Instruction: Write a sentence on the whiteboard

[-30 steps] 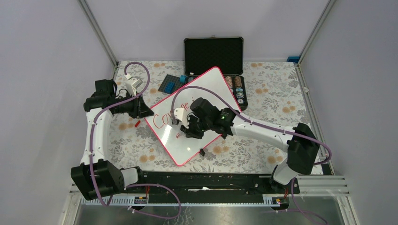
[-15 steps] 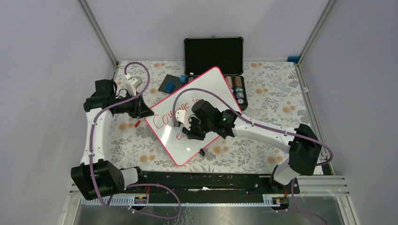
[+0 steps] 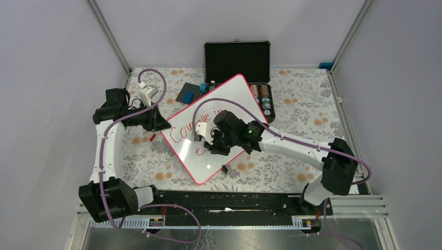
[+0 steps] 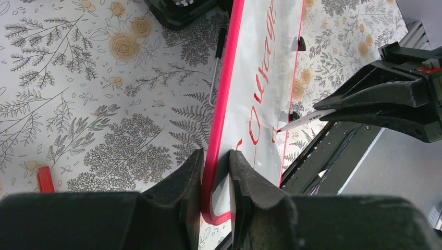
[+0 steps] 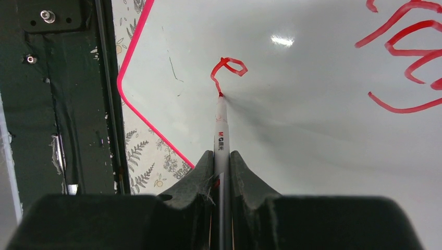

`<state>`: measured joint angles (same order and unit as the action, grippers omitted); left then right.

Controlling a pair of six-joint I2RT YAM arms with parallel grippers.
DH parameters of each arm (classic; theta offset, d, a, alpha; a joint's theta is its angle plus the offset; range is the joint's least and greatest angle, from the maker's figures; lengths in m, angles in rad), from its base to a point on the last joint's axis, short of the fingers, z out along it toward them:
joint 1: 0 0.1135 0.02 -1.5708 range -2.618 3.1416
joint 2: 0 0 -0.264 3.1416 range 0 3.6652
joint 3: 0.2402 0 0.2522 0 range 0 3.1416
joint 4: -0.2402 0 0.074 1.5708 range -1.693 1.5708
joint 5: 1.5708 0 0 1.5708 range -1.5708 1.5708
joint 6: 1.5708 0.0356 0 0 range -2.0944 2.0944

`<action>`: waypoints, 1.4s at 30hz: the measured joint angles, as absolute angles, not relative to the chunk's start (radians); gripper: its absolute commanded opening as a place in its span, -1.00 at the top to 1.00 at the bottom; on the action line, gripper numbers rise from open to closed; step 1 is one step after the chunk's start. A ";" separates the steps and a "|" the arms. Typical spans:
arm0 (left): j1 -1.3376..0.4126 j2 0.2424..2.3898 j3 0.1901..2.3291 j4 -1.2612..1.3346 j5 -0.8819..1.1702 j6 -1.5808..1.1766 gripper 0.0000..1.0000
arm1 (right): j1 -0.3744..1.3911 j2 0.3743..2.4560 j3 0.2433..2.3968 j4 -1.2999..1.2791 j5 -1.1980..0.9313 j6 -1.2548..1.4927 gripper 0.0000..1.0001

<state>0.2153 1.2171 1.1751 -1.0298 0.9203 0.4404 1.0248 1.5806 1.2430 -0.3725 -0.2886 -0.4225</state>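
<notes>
The whiteboard (image 3: 229,99) lies tilted on the table, white with a pink-red frame. The sentence (image 3: 188,128) so reads "Courage in" in red on one line, with a lone "e" (image 5: 228,69) below it. My left gripper (image 4: 215,166) is shut on the whiteboard's frame (image 4: 223,104) at its left corner. My right gripper (image 5: 221,156) is shut on a white marker (image 5: 220,125), whose red tip touches the board at the end of the "e". The right gripper (image 3: 208,143) sits over the board's middle in the top view.
An open black case (image 3: 237,61) stands behind the board, with round items (image 3: 263,96) in a tray beside it. A dark blue plate (image 3: 188,94) lies at the back left. A small red cap (image 3: 152,137) lies on the floral tablecloth left of the board. A black clip (image 3: 224,169) sits on the board's near edge.
My right gripper has shifted slightly right along the second line while drawing the "e". The left gripper has not moved.
</notes>
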 measured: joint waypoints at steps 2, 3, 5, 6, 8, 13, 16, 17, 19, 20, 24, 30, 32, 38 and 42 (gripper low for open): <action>0.215 1.217 1.175 -1.030 0.922 0.440 0.98 | 1.023 1.581 1.254 -0.392 -0.290 -0.422 1.00; 0.215 1.217 1.175 -1.030 0.923 0.440 0.98 | 1.022 1.581 1.262 -0.401 -0.292 -0.422 1.00; 0.215 1.217 1.175 -1.030 0.923 0.440 0.98 | 1.020 1.579 1.280 -0.421 -0.302 -0.422 1.00; 0.215 1.217 1.175 -1.030 0.924 0.440 0.98 | 1.019 1.576 1.287 -0.426 -0.305 -0.422 1.00; 0.215 1.217 1.175 -1.030 0.924 0.440 0.98 | 1.019 1.565 1.298 -0.437 -0.308 -0.422 1.00; 0.215 1.217 1.175 -1.030 0.924 0.440 0.98 | 1.009 1.542 1.302 -0.438 -0.308 -0.422 1.00; 0.215 1.217 1.175 -1.030 0.924 0.440 0.97 | 0.994 1.542 1.304 -0.438 -0.308 -0.422 1.00; 0.215 1.217 1.175 -1.030 0.924 0.440 0.97 | 0.988 1.542 1.305 -0.437 -0.308 -0.422 1.00; 0.215 1.217 1.175 -1.030 0.924 0.440 0.97 | 0.981 1.542 1.308 -0.437 -0.308 -0.421 1.00; 0.215 1.217 1.175 -1.030 0.924 0.440 0.98 | 0.980 1.542 1.309 -0.437 -0.308 -0.421 1.00; 0.215 1.217 1.175 -1.030 0.924 0.440 0.98 | 0.979 1.542 1.312 -0.437 -0.311 -0.421 1.00; 0.215 1.217 1.175 -1.030 0.924 0.440 0.98 | 0.979 1.546 1.312 -0.436 -0.329 -0.420 1.00; 0.215 1.217 1.175 -1.030 0.924 0.440 0.98 | 0.979 1.554 1.312 -0.435 -0.332 -0.420 1.00; 0.215 1.217 1.175 -1.030 0.924 0.440 0.98 | 0.979 1.583 1.312 -0.434 -0.332 -0.418 1.00; 0.215 1.217 1.175 -1.030 0.924 0.440 0.97 | 0.979 1.594 1.321 -0.429 -0.331 -0.414 1.00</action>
